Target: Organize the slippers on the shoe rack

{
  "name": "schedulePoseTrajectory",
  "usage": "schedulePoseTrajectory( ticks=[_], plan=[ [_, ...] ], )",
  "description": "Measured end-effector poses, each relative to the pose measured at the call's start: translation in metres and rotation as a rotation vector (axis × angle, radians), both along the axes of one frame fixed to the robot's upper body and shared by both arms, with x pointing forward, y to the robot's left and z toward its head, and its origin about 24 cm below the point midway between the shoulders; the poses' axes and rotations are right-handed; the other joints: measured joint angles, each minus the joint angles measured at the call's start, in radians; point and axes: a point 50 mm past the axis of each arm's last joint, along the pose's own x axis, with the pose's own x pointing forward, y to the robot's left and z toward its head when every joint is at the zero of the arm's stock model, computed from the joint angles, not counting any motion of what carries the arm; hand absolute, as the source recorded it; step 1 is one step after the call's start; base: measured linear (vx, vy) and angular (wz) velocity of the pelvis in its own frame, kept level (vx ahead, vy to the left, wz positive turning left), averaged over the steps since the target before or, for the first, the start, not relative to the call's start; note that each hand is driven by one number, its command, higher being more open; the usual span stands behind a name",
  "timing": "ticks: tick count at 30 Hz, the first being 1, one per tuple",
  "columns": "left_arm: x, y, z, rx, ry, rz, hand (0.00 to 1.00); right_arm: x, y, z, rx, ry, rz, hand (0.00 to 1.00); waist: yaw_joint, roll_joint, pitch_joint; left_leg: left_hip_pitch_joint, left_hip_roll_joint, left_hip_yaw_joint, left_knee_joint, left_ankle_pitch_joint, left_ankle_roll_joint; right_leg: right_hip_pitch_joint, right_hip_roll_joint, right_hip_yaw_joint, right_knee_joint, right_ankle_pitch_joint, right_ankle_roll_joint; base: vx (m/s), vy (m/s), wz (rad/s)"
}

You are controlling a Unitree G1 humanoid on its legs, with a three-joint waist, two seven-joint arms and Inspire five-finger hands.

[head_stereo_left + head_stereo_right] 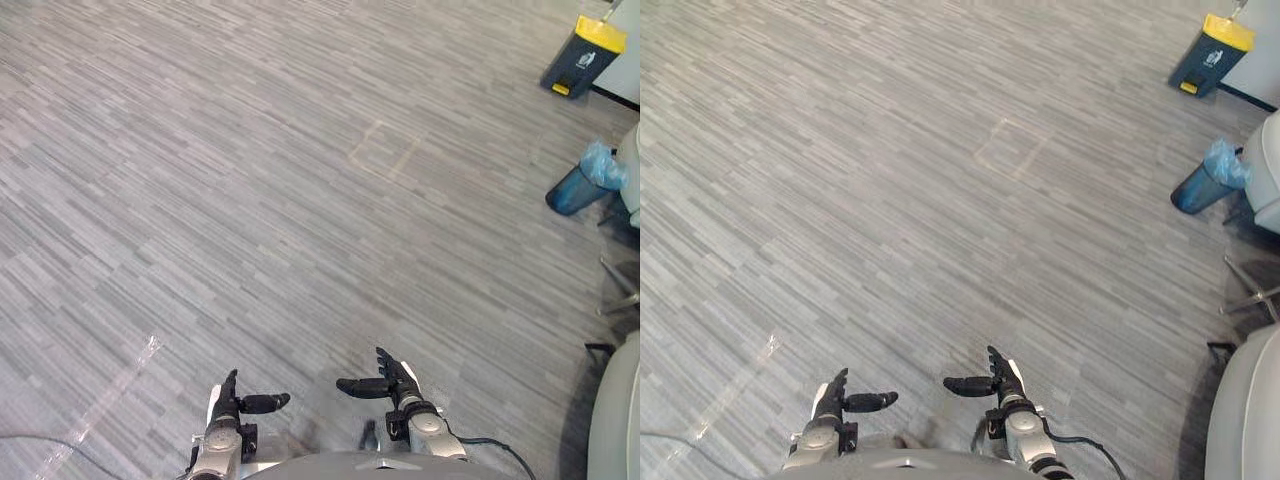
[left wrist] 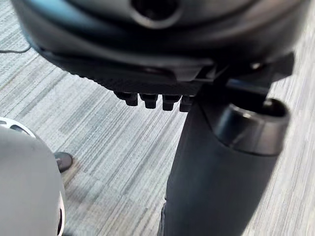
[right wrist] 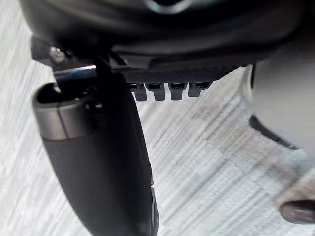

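Both hands hang low at the near edge of the eye views, over grey striped carpet. My left hand [image 1: 230, 402] has straight fingers and its thumb stuck out sideways, holding nothing. My right hand [image 1: 398, 382] stands the same way, fingers straight, thumb pointing toward the left hand, empty. In the left wrist view the left thumb [image 2: 221, 172] juts past the palm with the fingertips in a straight row over bare carpet. The right wrist view gives the right thumb [image 3: 98, 162] likewise over carpet.
A dark bin with a yellow lid [image 1: 584, 57] stands at the far right. Nearer on the right is a blue-bagged waste bin [image 1: 585, 180]. A pale chair [image 1: 615, 410] and its metal legs [image 1: 620, 285] crowd the right edge. A faint square tape outline [image 1: 385, 155] lies ahead.
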Motion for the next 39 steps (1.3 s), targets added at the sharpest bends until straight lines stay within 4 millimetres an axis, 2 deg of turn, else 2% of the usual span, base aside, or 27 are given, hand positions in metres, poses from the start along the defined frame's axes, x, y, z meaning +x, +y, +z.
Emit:
schedulePoseTrajectory(
  ticks=[1, 2, 3, 4, 6, 7, 8, 9, 10, 12, 13, 15, 16, 18, 19, 21, 23, 25, 26, 28, 30, 32, 33, 34, 35, 37, 39],
  plan=[
    [-0.002, -0.001, -0.001, -0.003, 0.011, -0.015, 1.00, 0.003, 0.000, 0.003, 0.005, -0.026, -0.001, 1.00, -0.014, -0.006, 0.001, 0.027, 0.003, -0.025, -0.014, -0.002, -0.004, -0.030, 0.014, 0.000, -0.200, 0.076, 0.025, 0.55, -0.170, 0.98],
    [-0.002, -0.002, -0.001, -0.003, 0.014, -0.027, 1.00, 0.002, -0.001, 0.003, 0.001, -0.028, 0.000, 1.00, -0.023, -0.003, 0.004, 0.060, 0.009, -0.047, -0.023, -0.016, -0.031, -0.014, 0.026, 0.008, -0.277, 0.243, -0.011, 0.63, -0.209, 0.79],
    [-0.002, -0.006, -0.002, -0.012, 0.016, -0.032, 1.00, 0.006, -0.003, 0.003, -0.009, -0.023, 0.002, 1.00, -0.007, 0.031, 0.004, 0.081, 0.051, -0.059, -0.026, -0.015, -0.049, 0.012, 0.057, -0.009, -0.265, 0.221, -0.047, 0.62, -0.204, 0.43],
    [0.001, -0.009, -0.001, -0.025, 0.005, -0.043, 1.00, 0.010, -0.004, 0.004, -0.010, -0.023, -0.006, 1.00, 0.009, 0.026, 0.004, 0.076, 0.035, -0.079, -0.018, 0.040, -0.074, -0.005, 0.031, 0.006, -0.190, 0.150, -0.051, 0.75, -0.268, 0.33],
    [0.004, -0.018, -0.001, -0.037, -0.004, -0.079, 1.00, 0.009, -0.017, 0.004, -0.039, -0.026, -0.031, 1.00, -0.020, 0.024, 0.007, 0.085, 0.011, -0.154, 0.052, 0.118, -0.129, -0.046, -0.052, -0.021, 0.030, 0.055, -0.083, 0.63, -0.290, 0.57],
    [-0.004, -0.016, -0.003, -0.030, 0.010, -0.066, 1.00, 0.006, -0.015, 0.003, -0.029, -0.024, -0.030, 1.00, -0.030, 0.026, -0.019, 0.021, 0.023, -0.188, 0.234, 0.117, -0.156, 0.034, -0.044, -0.022, -0.099, 0.004, -0.040, 0.42, -0.231, 0.51],
    [-0.003, -0.015, -0.003, -0.032, 0.010, -0.055, 1.00, 0.005, -0.017, 0.003, -0.032, -0.021, -0.033, 1.00, -0.030, 0.038, -0.016, -0.007, 0.044, -0.196, 0.321, 0.124, -0.167, 0.060, -0.029, -0.032, -0.113, 0.001, -0.036, 0.51, -0.265, 0.25],
    [-0.004, -0.016, -0.002, -0.045, -0.001, -0.014, 1.00, 0.002, -0.018, 0.001, -0.036, -0.009, -0.039, 1.00, -0.008, 0.066, -0.020, -0.115, 0.093, -0.220, 0.589, 0.129, -0.253, 0.131, 0.028, -0.029, -0.187, 0.004, -0.034, 0.41, -0.171, -0.13],
    [-0.005, -0.013, -0.001, -0.047, -0.016, 0.022, 1.00, -0.001, -0.016, 0.000, -0.031, 0.001, -0.040, 1.00, 0.003, 0.071, -0.018, -0.182, 0.128, -0.213, 0.760, 0.122, -0.258, 0.184, 0.060, -0.028, -0.233, 0.003, -0.036, 0.63, -0.231, -0.26],
    [0.001, -0.001, 0.005, -0.021, -0.058, 0.061, 1.00, -0.010, -0.004, -0.004, 0.006, 0.037, -0.053, 1.00, 0.023, 0.043, -0.009, -0.308, 0.182, -0.138, 0.945, 0.070, -0.189, 0.330, 0.099, -0.020, -0.344, -0.001, -0.044, 0.52, -0.152, -0.23],
    [0.005, 0.004, 0.008, -0.007, -0.081, 0.053, 1.00, -0.014, 0.000, -0.007, 0.017, 0.057, -0.054, 1.00, 0.039, 0.011, -0.009, -0.362, 0.174, -0.081, 0.893, 0.023, -0.135, 0.386, 0.099, 0.004, -0.401, 0.004, -0.037, 0.59, -0.088, -0.59],
    [0.016, 0.009, 0.014, 0.010, -0.129, 0.045, 1.00, -0.009, 0.003, -0.006, 0.022, 0.054, -0.049, 1.00, 0.058, -0.016, 0.002, -0.460, 0.105, -0.059, 0.642, -0.025, -0.087, 0.468, 0.078, 0.068, -0.475, 0.014, -0.026, 0.54, -0.007, -0.86],
    [0.020, 0.008, 0.016, 0.010, -0.141, 0.043, 1.00, -0.007, 0.002, -0.005, 0.016, 0.052, -0.053, 1.00, 0.059, -0.019, 0.009, -0.493, 0.076, -0.076, 0.547, -0.020, -0.082, 0.489, 0.065, 0.088, -0.484, 0.014, -0.025, 0.40, 0.120, -0.86],
    [0.025, 0.007, 0.018, 0.011, -0.154, 0.040, 1.00, -0.008, -0.002, -0.007, -0.003, 0.059, -0.056, 1.00, 0.071, -0.017, 0.016, -0.520, 0.017, -0.128, 0.301, 0.186, -0.054, 0.544, 0.047, 0.134, -0.501, 0.009, 0.008, 0.60, 0.208, -0.75],
    [0.027, 0.011, 0.019, 0.028, -0.154, 0.029, 1.00, -0.014, 0.001, -0.011, 0.000, 0.091, -0.057, 1.00, 0.069, -0.059, 0.008, -0.467, -0.027, -0.108, 0.268, 0.193, -0.026, 0.570, -0.001, 0.157, -0.519, 0.020, 0.032, 0.59, 0.175, -0.27],
    [0.032, 0.010, 0.019, 0.033, -0.154, 0.019, 1.00, -0.017, 0.002, -0.012, 0.004, 0.101, -0.056, 1.00, 0.056, -0.060, 0.001, -0.465, -0.012, -0.110, 0.324, 0.150, 0.003, 0.571, 0.003, 0.198, -0.497, 0.110, 0.053, 0.63, 0.229, -0.17],
    [0.024, 0.013, 0.015, 0.028, -0.115, 0.036, 1.00, -0.017, 0.006, -0.012, 0.016, 0.101, -0.053, 1.00, 0.064, -0.053, -0.001, -0.450, 0.017, -0.091, 0.413, 0.103, 0.013, 0.557, 0.006, 0.254, -0.403, 0.165, 0.059, 0.59, 0.256, -0.51],
    [0.014, 0.009, 0.009, 0.026, -0.071, 0.024, 1.00, -0.017, 0.003, -0.012, 0.007, 0.097, -0.051, 1.00, 0.056, -0.042, -0.011, -0.304, 0.005, -0.048, 0.323, 0.006, 0.016, 0.401, -0.054, 0.265, 0.003, 0.242, 0.119, 0.51, 0.197, -0.48],
    [0.012, 0.009, 0.008, 0.031, -0.055, -0.008, 1.00, -0.016, 0.004, -0.012, 0.005, 0.097, -0.048, 1.00, 0.045, -0.050, -0.003, -0.233, -0.024, -0.035, 0.269, -0.028, 0.003, 0.308, -0.105, 0.261, 0.228, 0.236, 0.113, 0.48, 0.107, -0.23],
    [0.011, 0.011, 0.006, 0.044, -0.029, -0.030, 1.00, -0.014, 0.004, -0.012, 0.006, 0.100, -0.036, 1.00, 0.037, -0.048, 0.003, -0.133, -0.038, -0.022, 0.212, -0.037, 0.009, 0.205, -0.125, 0.221, 0.385, 0.134, 0.056, 0.48, 0.052, -0.25],
    [0.009, 0.008, 0.004, 0.039, -0.018, -0.025, 1.00, -0.002, 0.001, -0.004, -0.012, 0.039, 0.000, 1.00, 0.020, 0.016, 0.022, -0.004, 0.015, -0.009, 0.116, -0.035, 0.006, 0.087, -0.048, 0.087, 0.281, 0.018, -0.022, 0.50, -0.022, -0.17],
    [0.009, 0.007, 0.004, 0.037, -0.017, -0.025, 1.00, 0.008, 0.001, 0.003, -0.013, -0.015, 0.013, 1.00, 0.007, 0.020, 0.026, 0.046, 0.038, -0.004, 0.104, -0.035, 0.005, -0.014, -0.006, 0.044, 0.014, 0.027, -0.015, 0.56, -0.126, 0.17],
    [0.007, 0.006, 0.003, 0.030, -0.010, -0.026, 1.00, 0.009, 0.002, 0.004, -0.013, -0.028, 0.016, 1.00, -0.001, 0.013, 0.023, 0.076, 0.037, -0.003, 0.094, -0.038, -0.005, -0.030, 0.009, 0.050, -0.193, 0.106, 0.002, 0.57, -0.172, 0.36],
    [-0.001, 0.006, 0.001, 0.029, 0.010, -0.025, 1.00, 0.007, 0.001, 0.003, -0.022, -0.022, 0.028, 1.00, -0.014, 0.004, 0.016, 0.111, 0.033, -0.004, 0.083, -0.043, -0.046, 0.000, 0.022, 0.053, -0.327, 0.339, -0.070, 0.60, -0.180, 0.12],
    [-0.003, -0.005, -0.002, 0.001, 0.025, -0.034, 1.00, 0.012, -0.001, 0.003, -0.044, -0.020, 0.046, 1.00, 0.000, 0.047, 0.015, 0.119, 0.063, -0.018, 0.077, -0.035, -0.054, 0.010, 0.068, 0.057, -0.323, 0.320, -0.077, 0.58, -0.147, -0.14],
    [0.000, -0.013, -0.003, -0.027, 0.016, -0.042, 1.00, 0.020, -0.002, 0.002, -0.057, 0.000, 0.048, 1.00, 0.008, 0.046, 0.021, 0.116, 0.005, -0.082, 0.007, -0.017, -0.052, 0.003, 0.068, 0.082, -0.265, 0.252, -0.090, 0.49, -0.125, -0.38],
    [0.001, -0.013, -0.002, -0.026, 0.010, -0.048, 1.00, 0.011, -0.005, -0.002, -0.064, 0.030, 0.043, 1.00, 0.006, 0.038, 0.009, 0.093, 0.006, -0.084, 0.107, 0.033, -0.077, 0.021, 0.058, 0.078, -0.197, 0.161, -0.078, 0.26, -0.098, 0.05]
  ],
)
